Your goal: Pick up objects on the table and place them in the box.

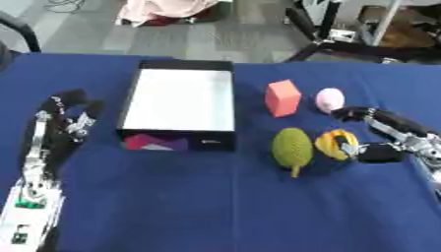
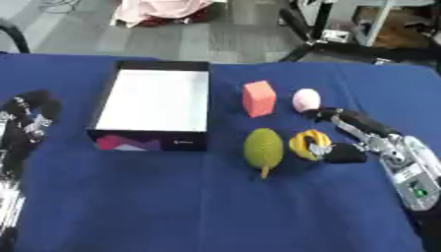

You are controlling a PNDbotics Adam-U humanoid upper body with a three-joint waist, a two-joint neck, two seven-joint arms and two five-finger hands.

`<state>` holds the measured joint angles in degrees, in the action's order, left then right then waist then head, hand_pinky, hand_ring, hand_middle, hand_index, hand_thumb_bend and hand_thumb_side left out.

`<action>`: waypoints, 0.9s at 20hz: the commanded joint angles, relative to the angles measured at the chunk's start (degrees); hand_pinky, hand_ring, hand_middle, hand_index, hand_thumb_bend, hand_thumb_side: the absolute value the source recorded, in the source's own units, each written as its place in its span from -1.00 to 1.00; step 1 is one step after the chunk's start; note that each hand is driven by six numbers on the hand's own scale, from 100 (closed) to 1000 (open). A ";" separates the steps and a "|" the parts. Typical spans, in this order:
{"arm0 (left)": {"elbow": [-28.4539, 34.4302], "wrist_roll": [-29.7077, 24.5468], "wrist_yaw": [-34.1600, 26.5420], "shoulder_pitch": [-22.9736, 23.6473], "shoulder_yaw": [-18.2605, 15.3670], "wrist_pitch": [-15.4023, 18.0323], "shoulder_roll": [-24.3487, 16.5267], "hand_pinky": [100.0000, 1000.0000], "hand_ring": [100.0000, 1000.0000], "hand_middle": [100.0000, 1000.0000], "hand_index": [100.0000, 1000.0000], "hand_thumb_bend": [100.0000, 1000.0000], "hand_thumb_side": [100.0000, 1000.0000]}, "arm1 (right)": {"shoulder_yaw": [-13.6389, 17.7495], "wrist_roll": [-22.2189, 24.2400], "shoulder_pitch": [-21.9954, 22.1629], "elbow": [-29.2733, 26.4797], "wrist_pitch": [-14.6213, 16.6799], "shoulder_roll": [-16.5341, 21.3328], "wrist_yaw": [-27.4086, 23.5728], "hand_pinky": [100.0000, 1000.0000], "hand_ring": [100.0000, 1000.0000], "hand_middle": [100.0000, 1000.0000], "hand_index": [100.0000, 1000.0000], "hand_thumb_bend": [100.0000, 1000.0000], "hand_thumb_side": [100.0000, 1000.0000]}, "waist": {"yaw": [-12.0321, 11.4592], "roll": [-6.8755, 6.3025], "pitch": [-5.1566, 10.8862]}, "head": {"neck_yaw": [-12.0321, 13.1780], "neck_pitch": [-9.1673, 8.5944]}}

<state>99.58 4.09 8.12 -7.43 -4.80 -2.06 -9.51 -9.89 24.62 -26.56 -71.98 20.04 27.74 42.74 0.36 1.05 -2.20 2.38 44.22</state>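
Fingers of the right hand are spread around the yellow fruit.
The table is carrying the empty box leftward, then green jackfruit, red block, pink egg; left hand is idling open.
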 commanded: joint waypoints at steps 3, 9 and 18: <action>0.67 -0.36 0.40 -0.29 0.33 0.02 -0.92 0.20 0.69 0.17 0.43 0.47 0.14 | 0.45 3.37 -2.07 1.34 2.28 2.20 7.10 0.81 0.75 0.68 0.89 -1.00 0.29 | -0.09 0.27 1.43 | -0.20 -0.11; 0.73 -0.51 0.37 -0.28 0.38 0.09 -0.92 0.20 0.70 0.17 0.43 0.47 0.14 | 0.56 7.56 -3.19 3.21 3.56 1.89 12.35 0.82 0.73 0.60 0.82 -1.00 0.02 | -0.11 0.25 1.46 | -0.20 -0.11; 0.71 -0.62 0.29 -0.23 0.52 0.07 -0.89 0.20 0.70 0.19 0.43 0.48 0.14 | 1.33 -4.97 -5.04 5.93 1.11 0.54 17.49 0.64 0.27 -0.49 -0.21 -1.00 -0.47 | -0.11 0.21 1.49 | -0.27 -0.11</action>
<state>99.58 3.60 8.13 -7.23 -4.47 -2.04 -9.51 -9.24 22.33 -30.33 -65.91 21.60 27.40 59.35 0.28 1.05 -2.07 2.33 44.22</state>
